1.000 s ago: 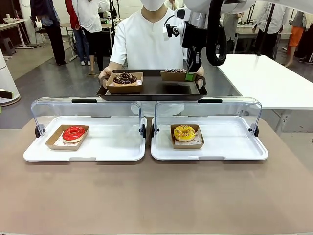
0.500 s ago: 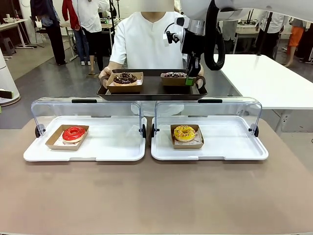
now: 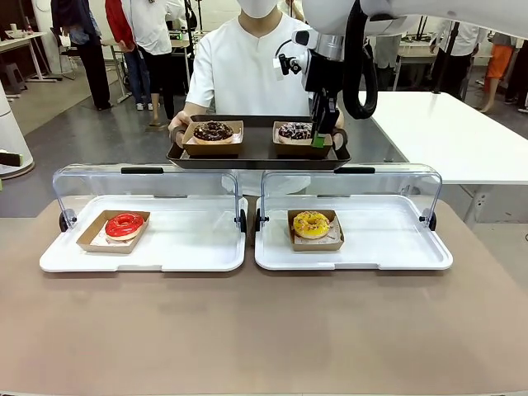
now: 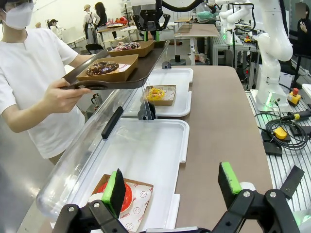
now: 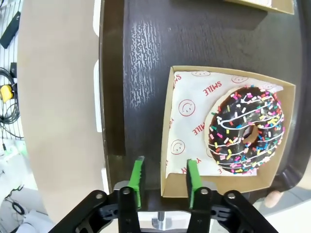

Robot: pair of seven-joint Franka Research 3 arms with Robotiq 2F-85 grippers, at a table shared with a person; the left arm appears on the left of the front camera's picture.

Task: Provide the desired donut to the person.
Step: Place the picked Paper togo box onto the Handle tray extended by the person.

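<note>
1. Right fingers [image 5: 165, 177] are partly spread, straddling the rim of the cardboard tray [image 5: 228, 136] without pinching it.
2. The sprinkled chocolate donut [image 5: 248, 130] sits just ahead of them, on the person's [image 3: 247, 66] dark serving tray [image 5: 146, 63].
3. Left fingers [image 4: 172, 187] are wide apart to the left of the red donut [image 4: 125, 196].

A dark tray [image 5: 204, 43] with wood-grain texture carries brown cardboard boxes [image 5: 167, 145] lined with printed paper [image 5: 194, 116]; clear glossy plastic lids [image 3: 148, 186] stand over the matt brown surface [image 3: 264, 330].

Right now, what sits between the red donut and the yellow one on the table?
In the front view, no food: between the red donut and the yellow donut lie bare white tray surfaces and their adjoining edges.
</note>
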